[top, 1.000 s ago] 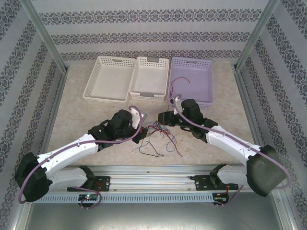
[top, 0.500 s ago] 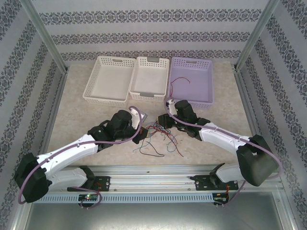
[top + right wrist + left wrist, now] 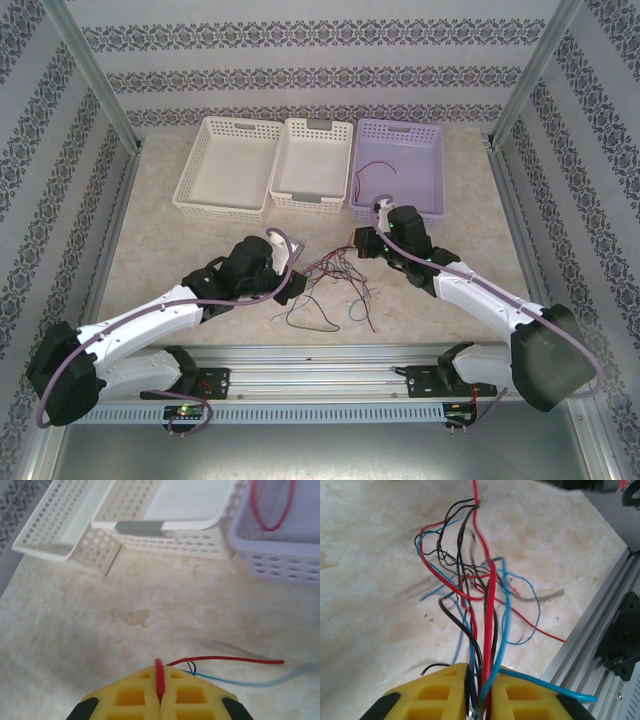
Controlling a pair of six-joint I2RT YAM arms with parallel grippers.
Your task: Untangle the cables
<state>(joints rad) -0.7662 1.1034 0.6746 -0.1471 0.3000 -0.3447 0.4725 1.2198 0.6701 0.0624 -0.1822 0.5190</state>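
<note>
Heads up, your right gripper (image 3: pixel 159 677) just did the grab. A second ago it was standing half spread next to the knot, then it dipped into it. Now its pads are pressed flat together on one red wire (image 3: pixel 225 659), which comes out of the pinch and runs off to the gripper's right over the table (image 3: pixel 100 630). It has also backed off toward the lilac basket (image 3: pixel 280 560), which sits ahead of it and to the right. There's already another red strand (image 3: pixel 270 515) lying in that basket.

Your left gripper (image 3: pixel 480 675) is pinching the rest of the cables (image 3: pixel 480 590). A fat bunch of red, blue and black is squeezed between its pads and fans out straight ahead of it. The grip looks a bit looser than before, but I can't say for sure.

From above, the tangle between the two grippers is now stretched longer and thinner than it was. So I'd say you're mid-pull on this red one. It's not free yet; it's still crossed up in the bunch just ahead of the left pads.
</note>
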